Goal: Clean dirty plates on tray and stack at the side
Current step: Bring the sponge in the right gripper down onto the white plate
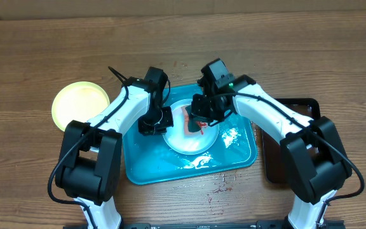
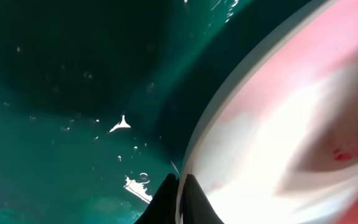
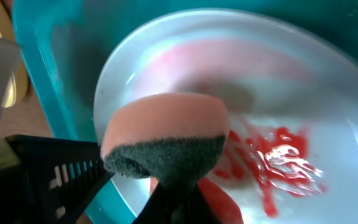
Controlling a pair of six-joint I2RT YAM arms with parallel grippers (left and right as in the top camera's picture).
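Note:
A pale light blue plate [image 1: 182,145] with red sauce smears lies in the turquoise tray [image 1: 146,166]. My left gripper [image 1: 155,124] is shut on the plate's left rim; in the left wrist view the fingers [image 2: 180,200] pinch the rim of the plate [image 2: 291,124]. My right gripper [image 1: 202,121] is shut on an orange sponge with a dark scouring side [image 3: 163,137], held over the plate [image 3: 316,81] beside the red sauce [image 3: 281,163]. A yellow plate [image 1: 80,105] sits on the table to the left of the tray. The light green plate is out of view.
A dark brown-black tray [image 1: 271,170] lies right of the turquoise tray, partly under my right arm. Foam and water patches [image 1: 229,137] lie on the turquoise tray's floor. Water drops [image 1: 220,186] dot the table in front of the tray.

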